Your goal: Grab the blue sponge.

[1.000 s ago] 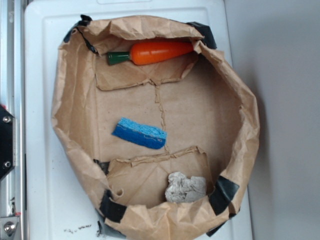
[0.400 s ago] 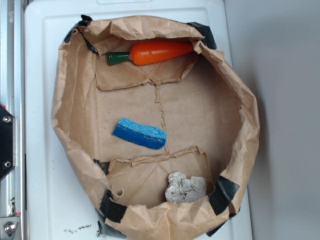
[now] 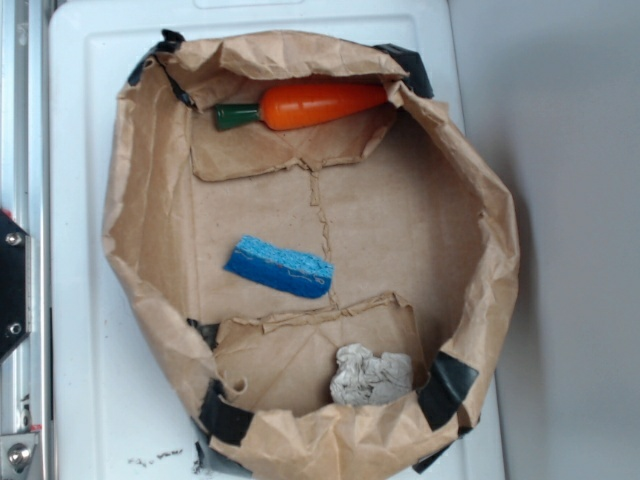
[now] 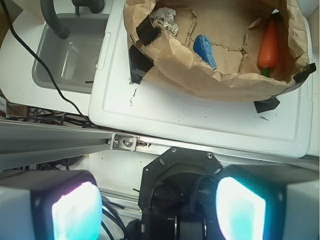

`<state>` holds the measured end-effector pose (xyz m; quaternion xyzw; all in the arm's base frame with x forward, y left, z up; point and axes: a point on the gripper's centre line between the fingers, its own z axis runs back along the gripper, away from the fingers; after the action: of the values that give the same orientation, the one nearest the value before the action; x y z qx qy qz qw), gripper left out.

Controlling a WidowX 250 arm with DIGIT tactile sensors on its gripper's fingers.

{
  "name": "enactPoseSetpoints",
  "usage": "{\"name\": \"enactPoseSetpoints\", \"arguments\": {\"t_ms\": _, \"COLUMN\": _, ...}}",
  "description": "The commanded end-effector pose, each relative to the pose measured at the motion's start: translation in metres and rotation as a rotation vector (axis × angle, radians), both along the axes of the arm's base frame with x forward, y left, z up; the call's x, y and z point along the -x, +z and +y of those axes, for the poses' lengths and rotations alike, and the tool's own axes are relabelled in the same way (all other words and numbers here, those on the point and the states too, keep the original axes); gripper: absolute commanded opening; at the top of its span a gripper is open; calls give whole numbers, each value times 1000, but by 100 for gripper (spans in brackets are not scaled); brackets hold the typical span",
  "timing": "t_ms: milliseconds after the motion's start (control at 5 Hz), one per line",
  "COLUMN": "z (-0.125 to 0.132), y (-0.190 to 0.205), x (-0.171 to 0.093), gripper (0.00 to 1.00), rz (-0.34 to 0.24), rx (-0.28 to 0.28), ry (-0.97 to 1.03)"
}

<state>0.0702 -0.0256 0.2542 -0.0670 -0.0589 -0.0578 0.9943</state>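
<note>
The gripper (image 4: 159, 207) shows only in the wrist view, at the bottom edge, its jaws spread wide apart and released, with nothing between them and touching nothing. The two fingertips (image 4: 75, 210) glow pale cyan and pink. The gripper sits well back from the bag, over the black robot base (image 4: 180, 172) and the aluminium rail (image 4: 55, 142).

The blue sponge (image 3: 279, 266) lies flat on the floor of a cut-down brown paper bag (image 3: 150, 210), near the middle and a little toward the left wall, its light-blue top up and a darker blue edge showing. It touches none of the other items. An orange toy carrot (image 3: 310, 104) with a green stub lies along the top wall of the bag, and a grey-white crumpled paper ball (image 3: 372, 376) rests by the bottom wall. Black tape patches (image 3: 448, 385) hold the bag's rim. The bag stands on a white worktop (image 3: 80, 330), beside a grey sink (image 4: 70, 60) seen in the wrist view.

No brand, label or legible writing can be made out.
</note>
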Motion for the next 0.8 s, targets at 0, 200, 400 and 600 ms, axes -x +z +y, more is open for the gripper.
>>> {"name": "enactPoseSetpoints", "arguments": {"t_ms": 0, "z": 6, "y": -4, "x": -32, "gripper": 100, "rz": -25, "rx": 36, "ry": 56}}
{"name": "enactPoseSetpoints", "arguments": {"t_ms": 200, "z": 10, "y": -27, "x": -56, "gripper": 100, "rz": -12, "rx": -28, "ry": 116}}
{"name": "enactPoseSetpoints", "arguments": {"t_ms": 400, "z": 13, "y": -46, "x": -73, "gripper": 100, "rz": -6, "rx": -76, "ry": 129}}
{"name": "enactPoseSetpoints", "arguments": {"t_ms": 600, "z": 12, "y": -68, "x": -88, "gripper": 100, "rz": 5, "rx": -112, "ry": 60}}
